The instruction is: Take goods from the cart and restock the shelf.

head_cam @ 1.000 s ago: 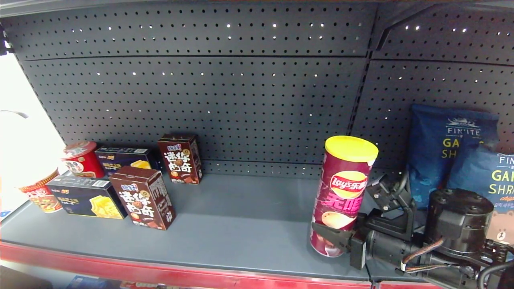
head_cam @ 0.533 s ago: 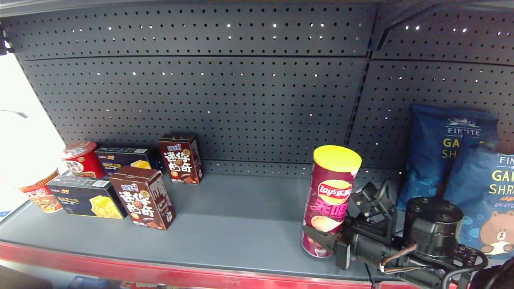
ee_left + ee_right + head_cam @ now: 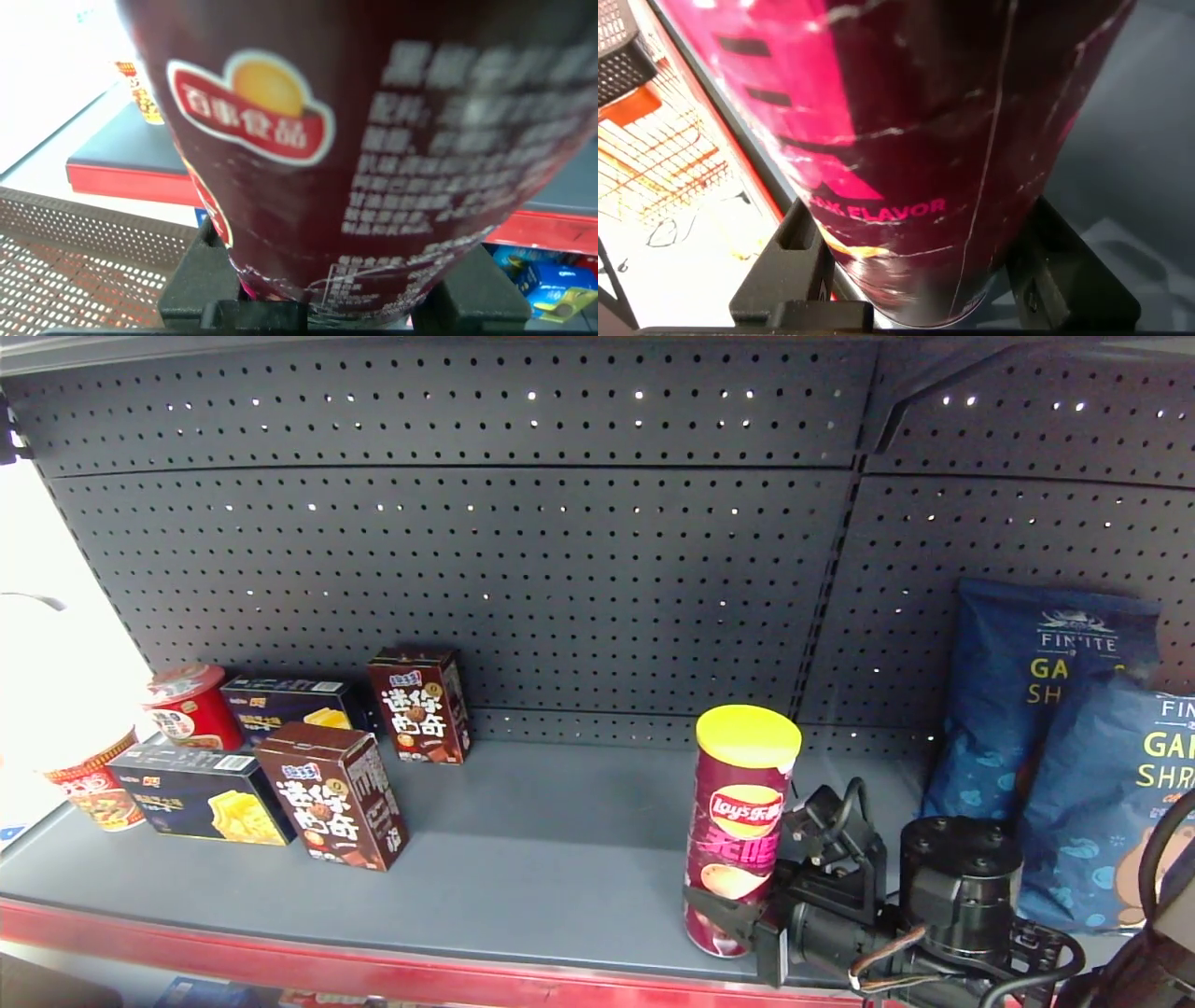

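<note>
Seemingly, right jaws clamp upright chip can (image 3: 742,821).

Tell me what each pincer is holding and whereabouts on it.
The right pincer grips the yellow-lidded chip can low on its body, near the base. The left pincer clamps a maroon can near one end.

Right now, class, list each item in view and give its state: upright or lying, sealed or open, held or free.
Maroon cylindrical chip can with yellow plastic lid: upright, lidded, held by right gripper.
Second dark red can: clamped in left gripper.
Brown cardboard boxes: upright, closed.
Navy boxes: lying flat, closed.
Red noodle cups: upright, sealed.
Blue snack bags: standing, sealed.
</note>
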Controlling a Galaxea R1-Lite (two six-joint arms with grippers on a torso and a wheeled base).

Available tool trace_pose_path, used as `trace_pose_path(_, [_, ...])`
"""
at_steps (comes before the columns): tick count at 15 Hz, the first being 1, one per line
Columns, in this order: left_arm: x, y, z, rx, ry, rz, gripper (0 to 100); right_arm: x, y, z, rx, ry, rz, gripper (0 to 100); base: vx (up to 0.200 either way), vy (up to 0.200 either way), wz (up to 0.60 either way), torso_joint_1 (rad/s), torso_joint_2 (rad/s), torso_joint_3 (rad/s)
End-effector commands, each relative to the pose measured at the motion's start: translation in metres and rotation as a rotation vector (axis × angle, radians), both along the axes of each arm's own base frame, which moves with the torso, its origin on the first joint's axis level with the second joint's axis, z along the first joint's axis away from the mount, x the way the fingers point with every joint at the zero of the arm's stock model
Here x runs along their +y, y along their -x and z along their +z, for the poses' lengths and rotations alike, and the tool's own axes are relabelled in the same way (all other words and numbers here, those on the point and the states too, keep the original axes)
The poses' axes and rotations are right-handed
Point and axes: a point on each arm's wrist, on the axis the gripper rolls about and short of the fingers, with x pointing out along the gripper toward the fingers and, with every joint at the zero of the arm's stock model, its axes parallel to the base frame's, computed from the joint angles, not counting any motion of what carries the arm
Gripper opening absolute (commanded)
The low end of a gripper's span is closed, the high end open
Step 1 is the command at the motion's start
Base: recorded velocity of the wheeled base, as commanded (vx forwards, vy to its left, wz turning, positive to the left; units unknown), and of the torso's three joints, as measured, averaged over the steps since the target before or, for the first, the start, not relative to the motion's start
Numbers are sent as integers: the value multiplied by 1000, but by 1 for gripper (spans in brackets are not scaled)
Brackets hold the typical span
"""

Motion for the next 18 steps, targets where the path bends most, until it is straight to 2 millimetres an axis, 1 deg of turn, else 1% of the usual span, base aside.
trace_pose_path(1, [0,1,-1,-5,1,0,0,0,-1,-3,10,8,-3,0,0,0,0,0,0,0])
trace_pose_path(6, [0,2,-2,-9,3,0,0,-1,-3,-9,26,20,-9,0,0,0,0,0,0,0])
trace_pose_path(10, [0,3,-3,-18,4,0,0,-4,-14,-16,12,14,-37,0,0,0,0,0,0,0])
trace_pose_path(13, [0,3,-3,-20,4,0,0,-4,-13,-20,17,20,-35,0,0,0,0,0,0,0])
trace_pose_path(14, [0,3,-3,-20,4,0,0,-4,-12,-20,16,21,-35,100,0,0,0,0,0,0])
trace_pose_path(16, [1,4,-4,-24,5,0,0,-5,-9,-18,6,15,-30,100,0,0,0,0,0,0])
trace_pose_path(17, [1,4,-4,-26,5,0,0,-8,-5,-18,11,19,-29,100,0,0,0,0,0,0])
trace_pose_path(18, [1,4,-4,-26,6,0,0,-14,3,-16,17,26,-28,100,0,0,0,0,0,0])
